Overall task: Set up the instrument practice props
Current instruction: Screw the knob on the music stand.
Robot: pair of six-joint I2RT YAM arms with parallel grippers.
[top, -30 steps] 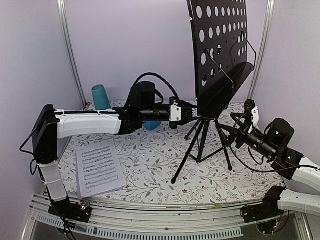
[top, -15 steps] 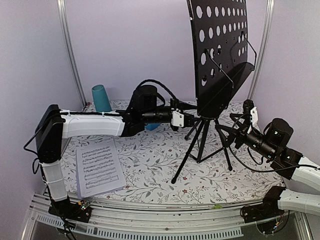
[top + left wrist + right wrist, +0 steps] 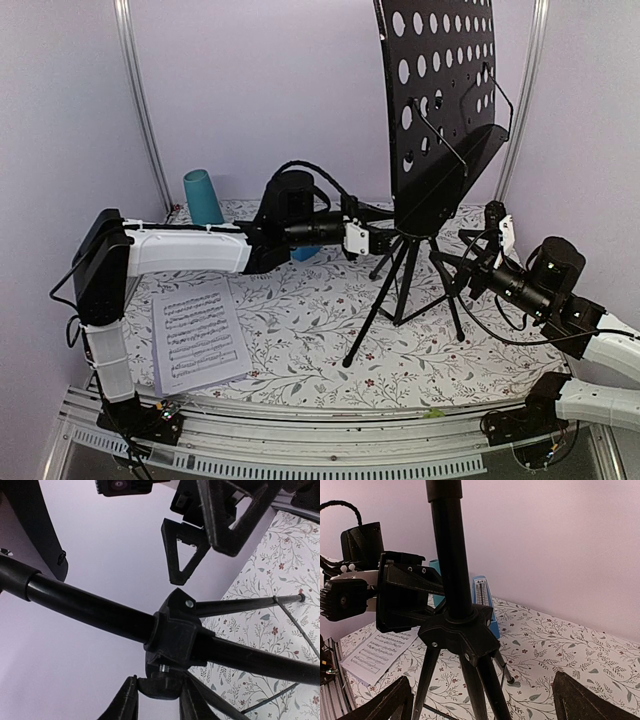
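The black music stand [image 3: 440,100] stands on its tripod at centre right, its perforated tray tilted up. My left gripper [image 3: 385,238] reaches in from the left to the tripod hub [image 3: 175,635]. Its fingers are closing on the small black clamp knob [image 3: 162,690] under the hub. My right gripper [image 3: 478,250] hovers open just right of the tripod, facing the hub [image 3: 457,630], holding nothing. A white sheet-music page [image 3: 198,333] lies at the front left on a lavender page whose edge shows beneath. The blue metronome [image 3: 482,600] stands behind the tripod, mostly hidden by my left arm in the top view.
A teal cup [image 3: 202,195] stands at the back left corner by the wall. The tripod legs [image 3: 375,315] spread over the flowered tablecloth [image 3: 300,340]. Lilac walls and metal frame posts [image 3: 140,100] close in the back and sides.
My left gripper has shifted slightly right, up to the tripod hub, and its jaws have narrowed onto the knob. The right arm has barely moved.
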